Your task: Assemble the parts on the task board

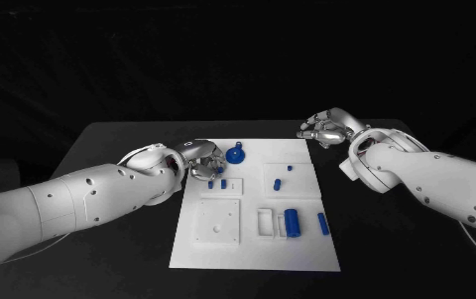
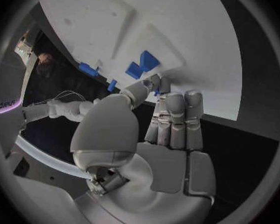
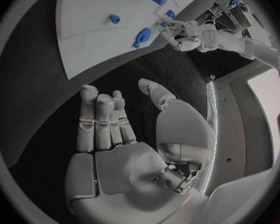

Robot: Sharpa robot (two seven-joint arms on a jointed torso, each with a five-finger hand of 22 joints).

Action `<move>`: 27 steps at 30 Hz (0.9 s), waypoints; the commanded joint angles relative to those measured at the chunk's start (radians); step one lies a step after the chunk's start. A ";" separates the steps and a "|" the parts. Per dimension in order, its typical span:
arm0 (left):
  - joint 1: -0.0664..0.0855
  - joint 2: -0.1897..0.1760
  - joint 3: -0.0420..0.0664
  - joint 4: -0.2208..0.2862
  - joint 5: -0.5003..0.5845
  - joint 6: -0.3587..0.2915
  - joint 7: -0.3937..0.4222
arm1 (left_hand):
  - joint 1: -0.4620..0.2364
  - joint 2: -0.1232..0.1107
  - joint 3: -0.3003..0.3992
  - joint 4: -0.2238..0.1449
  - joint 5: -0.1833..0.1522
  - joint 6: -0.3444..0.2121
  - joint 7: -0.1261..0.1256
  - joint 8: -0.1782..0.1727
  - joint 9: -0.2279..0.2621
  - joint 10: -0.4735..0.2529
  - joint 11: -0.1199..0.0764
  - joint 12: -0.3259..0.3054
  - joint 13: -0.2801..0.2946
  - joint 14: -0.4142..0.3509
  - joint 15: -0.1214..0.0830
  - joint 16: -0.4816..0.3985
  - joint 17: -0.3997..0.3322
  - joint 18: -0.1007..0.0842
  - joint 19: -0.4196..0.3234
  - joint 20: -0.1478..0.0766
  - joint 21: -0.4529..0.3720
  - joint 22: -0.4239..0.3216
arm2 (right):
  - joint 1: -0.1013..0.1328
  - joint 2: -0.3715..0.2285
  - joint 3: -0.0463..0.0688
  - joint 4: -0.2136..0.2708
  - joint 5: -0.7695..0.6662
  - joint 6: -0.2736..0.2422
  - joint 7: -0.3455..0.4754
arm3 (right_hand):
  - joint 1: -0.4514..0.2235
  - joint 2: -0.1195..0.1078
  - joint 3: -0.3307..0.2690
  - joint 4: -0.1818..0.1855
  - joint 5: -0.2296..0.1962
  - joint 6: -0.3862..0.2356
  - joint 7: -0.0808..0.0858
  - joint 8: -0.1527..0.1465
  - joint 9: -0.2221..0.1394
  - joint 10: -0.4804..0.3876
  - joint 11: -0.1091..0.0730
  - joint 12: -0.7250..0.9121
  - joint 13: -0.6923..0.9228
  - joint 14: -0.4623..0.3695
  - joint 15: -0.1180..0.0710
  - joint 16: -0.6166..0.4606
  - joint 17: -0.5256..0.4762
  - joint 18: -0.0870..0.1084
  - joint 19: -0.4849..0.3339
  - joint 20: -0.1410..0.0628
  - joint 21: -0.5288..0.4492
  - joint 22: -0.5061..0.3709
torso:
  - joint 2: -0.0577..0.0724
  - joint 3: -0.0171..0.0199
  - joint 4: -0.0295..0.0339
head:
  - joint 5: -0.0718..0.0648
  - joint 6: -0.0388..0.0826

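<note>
Head view: a white board [image 1: 253, 244] lies in the middle of a black desk [image 1: 109, 141], long axis running away from the robot. Blue parts rest on it. A round part with a small loop [image 1: 236, 154] sits near the far edge, left of centre. Two short pegs [image 1: 217, 184] stand in a raised panel just nearer than it. A small stud [image 1: 289, 168] and a short bar [image 1: 278, 184] occupy the panel to the right. In the near half, a thick cylinder [image 1: 291, 222] lies in a recess beside a white rectangular frame [image 1: 265, 221], and a slim bar [image 1: 322, 223] lies just right of the cylinder, near the board's right edge. A square plate [image 1: 217, 221] with small holes fills the near left quarter.

The left hand [image 1: 203, 163] hovers at the board's left edge, between the round part and the pegs, fingers bent down toward the board. In the left wrist view, the thumb and a fingertip [image 2: 156, 84] meet on a small blue piece [image 2: 156, 91]; the remaining fingers lie straight and together.

The right hand [image 1: 325, 130] hangs over bare desk just beyond the board's far right corner, apart from every part. In the right wrist view, its fingers [image 3: 96, 119] are extended and slightly spread, thumb apart, palm empty: released.
</note>
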 commanded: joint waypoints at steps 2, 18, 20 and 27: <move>-0.002 -0.001 0.000 0.004 0.003 -0.002 0.022 | 0.000 -0.013 0.000 -0.005 -0.004 -0.014 -0.002 -0.006 -0.003 0.001 0.005 -0.005 0.002 -0.002 0.005 -0.005 -0.002 0.059 -0.003 -0.019 -0.001 0.010 | 0.000 0.000 0.001 0.000 0.000 0.010 0.010 | -0.005 0.004 -0.005 0.000 0.004 -0.001 0.005 -0.001 -0.001 -0.002 0.003 0.007 -0.001 0.005 -0.003 0.003 -0.002 0.043 0.006 -0.005 -0.004 0.018 | 0.000 0.0003 -0.0009 | 0.000 0.001; -0.003 -0.009 0.001 -0.013 0.008 -0.002 0.003 | 0.021 -0.036 0.000 -0.012 -0.008 -0.035 -0.006 -0.013 -0.006 0.007 0.005 -0.013 0.009 -0.005 0.004 -0.005 -0.006 0.058 -0.005 -0.020 -0.003 0.008 | 0.000 -0.002 0.001 -0.002 0.000 0.011 0.012 | -0.005 0.003 -0.006 -0.001 0.004 -0.001 0.005 -0.001 -0.002 -0.002 0.003 0.007 -0.002 0.004 -0.003 0.003 -0.002 0.043 0.005 -0.005 -0.005 0.018 | 0.000 0.0002 -0.0005 | -0.001 0.002; -0.003 -0.011 0.002 -0.019 0.007 -0.003 0.001 | 0.028 -0.046 -0.001 -0.015 -0.011 -0.040 -0.010 -0.015 -0.007 0.007 0.005 -0.016 0.010 -0.007 0.005 -0.005 -0.006 0.058 -0.006 -0.020 -0.003 0.008 | 0.000 -0.002 0.001 -0.002 0.000 0.010 0.014 | -0.005 0.002 -0.006 -0.002 0.004 -0.002 0.006 -0.001 -0.002 -0.004 0.003 0.006 -0.003 0.003 -0.003 0.002 -0.003 0.043 0.004 -0.004 -0.006 0.017 | 0.000 0.0000 -0.0005 | -0.001 0.002; -0.003 -0.014 0.002 -0.029 0.007 0.007 0.001 | 0.034 -0.053 -0.002 -0.013 -0.015 -0.055 -0.013 -0.021 -0.009 0.010 0.005 -0.018 0.013 -0.007 0.005 -0.003 -0.007 0.057 -0.006 -0.019 -0.003 0.008 | 0.000 -0.002 0.001 -0.003 0.000 0.011 0.015 | -0.003 0.000 -0.005 -0.005 0.003 -0.005 0.007 -0.003 -0.003 -0.009 0.004 0.004 -0.006 -0.002 -0.002 -0.001 -0.004 0.043 -0.001 -0.003 -0.009 0.017 | 0.000 -0.0002 -0.0008 | -0.001 0.002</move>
